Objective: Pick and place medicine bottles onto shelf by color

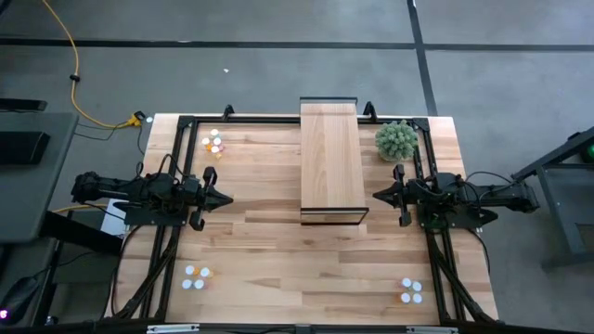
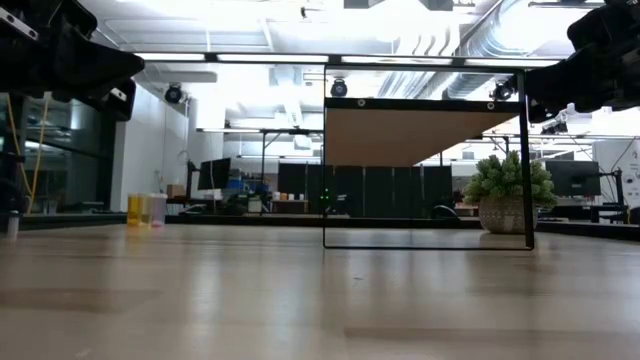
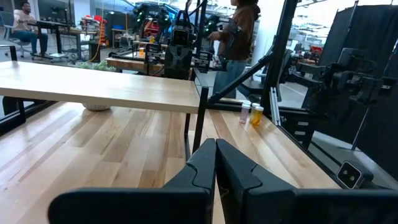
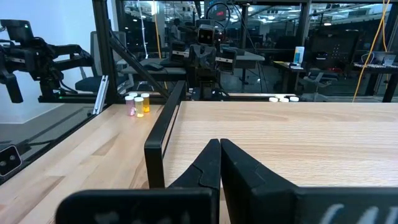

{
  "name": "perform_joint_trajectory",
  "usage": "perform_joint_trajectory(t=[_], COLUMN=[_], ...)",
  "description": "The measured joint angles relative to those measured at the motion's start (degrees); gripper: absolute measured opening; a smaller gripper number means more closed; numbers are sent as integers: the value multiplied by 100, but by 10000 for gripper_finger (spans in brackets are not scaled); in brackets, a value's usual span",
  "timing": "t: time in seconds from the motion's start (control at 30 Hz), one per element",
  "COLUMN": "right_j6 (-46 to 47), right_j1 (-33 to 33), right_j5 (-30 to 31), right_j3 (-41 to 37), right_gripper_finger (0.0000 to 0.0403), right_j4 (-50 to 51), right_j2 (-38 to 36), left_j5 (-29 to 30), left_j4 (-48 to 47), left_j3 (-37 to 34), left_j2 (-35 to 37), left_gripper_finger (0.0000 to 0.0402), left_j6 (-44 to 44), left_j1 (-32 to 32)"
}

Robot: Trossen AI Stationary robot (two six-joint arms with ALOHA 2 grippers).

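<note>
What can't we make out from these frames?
- Bottle colours: the near-left cluster and near-right cluster are too small in the high view to sort.
- Top of the shelf: the low view sees only its underside.
- Far-left bottles: they overlap in the low view, so no count.
</note>
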State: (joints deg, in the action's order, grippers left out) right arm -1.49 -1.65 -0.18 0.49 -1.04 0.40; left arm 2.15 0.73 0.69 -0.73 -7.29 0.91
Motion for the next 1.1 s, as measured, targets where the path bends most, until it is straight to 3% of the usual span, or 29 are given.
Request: perform_joint_trajectory(t=[0.97, 1.1], right_j6=[-1, 0], right_j1=[0, 0], right_j5=[1, 1], right_j3=[0, -1], right_gripper_finger=[0, 0], right_j4=[0, 0], right_j2=[1, -2], left_j5=[5, 22], left_j4=[8, 574], left_j3=[0, 0], left_j2=[0, 1], left_gripper_finger=[1, 1], left_j6=[39, -270], left_j1=[-2, -2])
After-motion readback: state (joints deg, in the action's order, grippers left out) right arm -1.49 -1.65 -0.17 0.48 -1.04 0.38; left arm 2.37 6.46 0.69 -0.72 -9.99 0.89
